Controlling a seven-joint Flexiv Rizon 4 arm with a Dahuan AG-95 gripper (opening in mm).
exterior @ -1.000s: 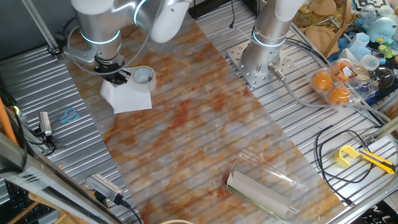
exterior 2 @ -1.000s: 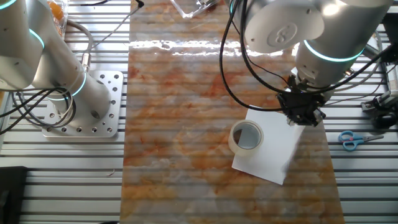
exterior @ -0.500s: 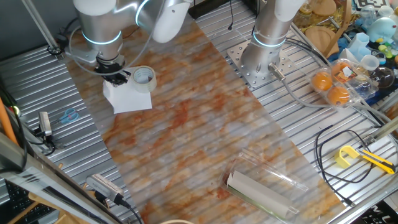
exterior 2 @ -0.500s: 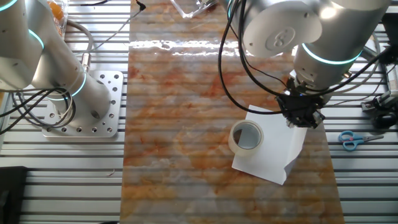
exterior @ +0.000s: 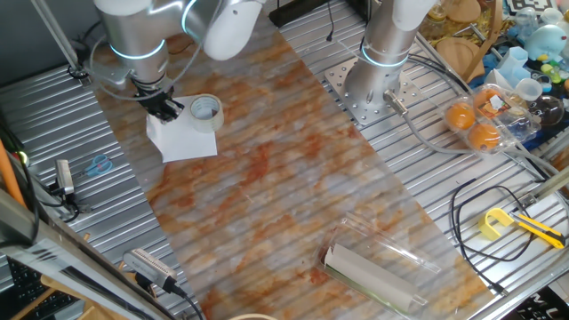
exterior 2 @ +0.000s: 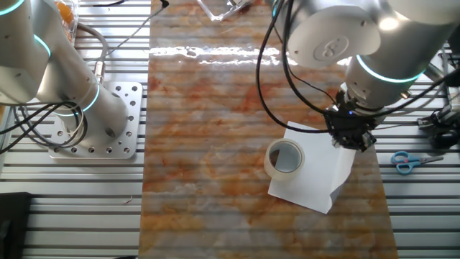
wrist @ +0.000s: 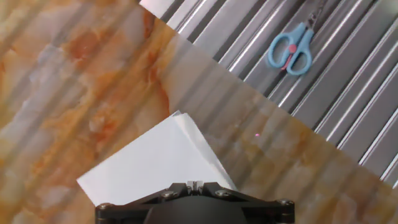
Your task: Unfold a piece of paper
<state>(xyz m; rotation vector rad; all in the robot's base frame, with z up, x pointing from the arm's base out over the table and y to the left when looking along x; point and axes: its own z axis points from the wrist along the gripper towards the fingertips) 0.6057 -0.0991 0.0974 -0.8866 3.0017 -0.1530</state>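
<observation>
Paper (exterior 2: pixel 310 173) lies folded on the marbled mat (exterior 2: pixel 215 108), near the mat's edge by the ribbed metal table (exterior: pixel 53 116). A tape roll (exterior 2: pixel 284 159) sits on one corner of the sheet, probably as a weight so the lower layer stays put while the top flap is raised.

Gripper (exterior 2: pixel 351 137) is at the paper's far edge, opposite the roll. In the hand view the fingers look pressed together, with a white flap (wrist: pixel 168 162) running up into them; the flap's edge is tilted off the mat. Judged: pinching the top layer only. Contact itself is hidden by the gripper body, so not certain.

In the fixed views the sheet's edge by the gripper bulges upward, the rest flat.

Step in hand: lift the free edge and swing it over, away from the crease. Task looks barely begun; sheet is not yet open.

Risks: thin flap slipping out of the pinch; roll sliding if the pull drags the whole sheet.

Scissors (wrist: pixel 290 51) lie on the table, apart from the paper.
</observation>
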